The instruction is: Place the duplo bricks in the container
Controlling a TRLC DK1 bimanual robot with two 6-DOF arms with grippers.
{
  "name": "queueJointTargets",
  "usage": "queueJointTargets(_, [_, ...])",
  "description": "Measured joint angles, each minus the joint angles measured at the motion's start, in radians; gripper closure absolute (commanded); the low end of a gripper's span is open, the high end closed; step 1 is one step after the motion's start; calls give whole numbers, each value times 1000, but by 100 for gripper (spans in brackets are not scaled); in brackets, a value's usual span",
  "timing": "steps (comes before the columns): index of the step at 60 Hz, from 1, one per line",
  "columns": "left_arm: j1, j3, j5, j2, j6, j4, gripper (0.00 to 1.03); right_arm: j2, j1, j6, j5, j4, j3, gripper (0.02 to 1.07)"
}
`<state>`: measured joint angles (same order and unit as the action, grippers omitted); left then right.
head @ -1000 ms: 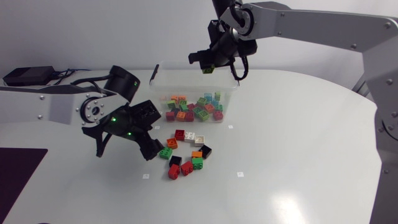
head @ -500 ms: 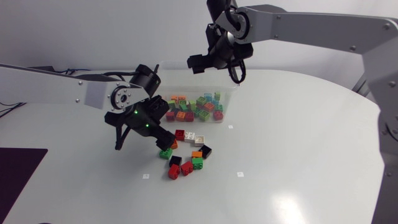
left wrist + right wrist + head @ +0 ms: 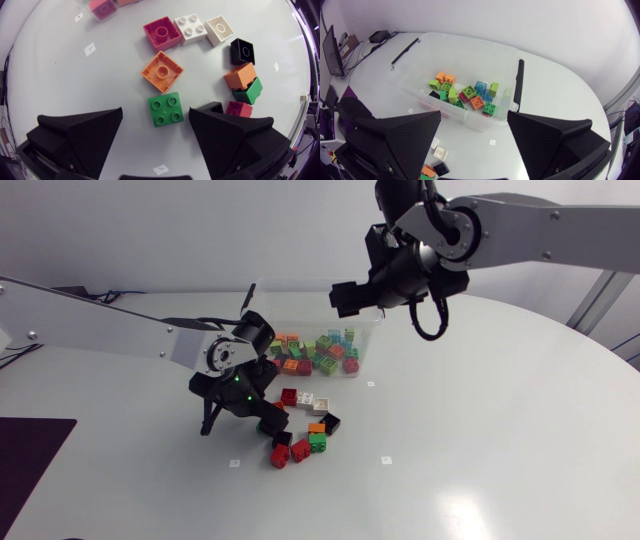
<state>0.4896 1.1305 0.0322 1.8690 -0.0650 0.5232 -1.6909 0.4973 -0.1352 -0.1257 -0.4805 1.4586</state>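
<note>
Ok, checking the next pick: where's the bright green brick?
Left wrist view: the bright green brick lies on the table between the left gripper's open fingers, orange brick just ahead.

No readable text, numbers or brand marks in any view, small white square markers (image 3: 90, 49) on the table (image 3: 480, 430) bear marks too small to make out, studs of the duplo bricks (image 3: 165, 109) show no legible print

One container (image 3: 470, 50). Eleven loose bricks (image 3: 165, 108) on table (image 3: 480, 430): three red, two white, two black, two orange, two green. Heap (image 3: 470, 91) inside uncountable.
</note>
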Motion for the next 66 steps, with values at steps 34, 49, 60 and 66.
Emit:
queueJointTargets(34, [16,7,0,43,47,-28,73,285,6,173,153,13,-449,11])
queueJointTargets(49, [16,6,0,35,46,-32,79,229,53,254,179,17,-478,12])
queueJointTargets(60, [16,-16,11,-15,26,-35,80,97,89,271,178,62,-478,12])
queueJointTargets(66, [16,-34,29,-61,-2,-35,80,26,98,275,178,78,-469,12])
